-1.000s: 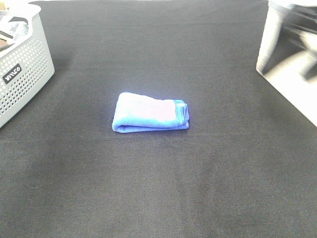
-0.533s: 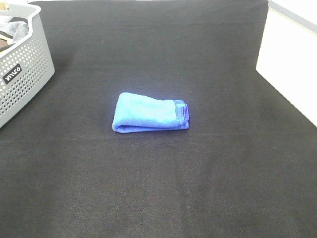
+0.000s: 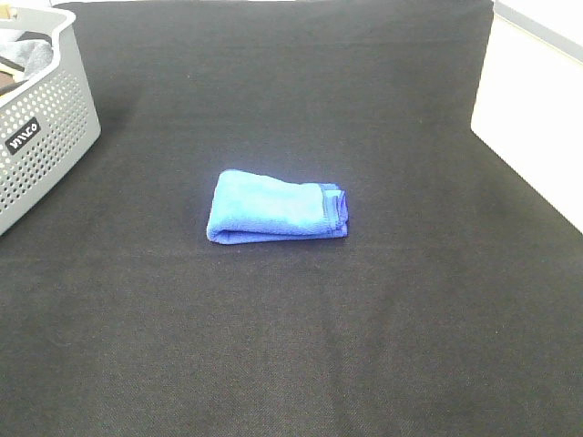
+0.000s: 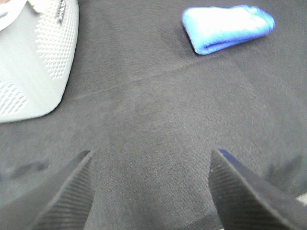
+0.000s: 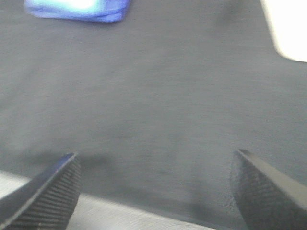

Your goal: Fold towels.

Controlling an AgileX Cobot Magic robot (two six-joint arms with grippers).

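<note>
The blue towel [image 3: 276, 218] lies folded into a small flat bundle in the middle of the black table, its stitched edge facing right. Neither arm shows in the exterior high view. In the left wrist view the towel [image 4: 227, 28] lies well ahead of my left gripper [image 4: 151, 160], which stands open over bare cloth with nothing between its fingers. My right gripper [image 5: 156, 160] is also open and holds nothing, and the towel [image 5: 79, 10] shows far off at the frame's edge.
A grey perforated basket [image 3: 44, 123] with cloth inside stands at the table's far left; it also shows in the left wrist view, basket [image 4: 36, 57]. The black table covering [image 3: 291, 346] ends at its right edge against a white surface [image 3: 533, 118].
A blurred figure at the far right has left the view. The towel has not moved, though its glare has faded.
</note>
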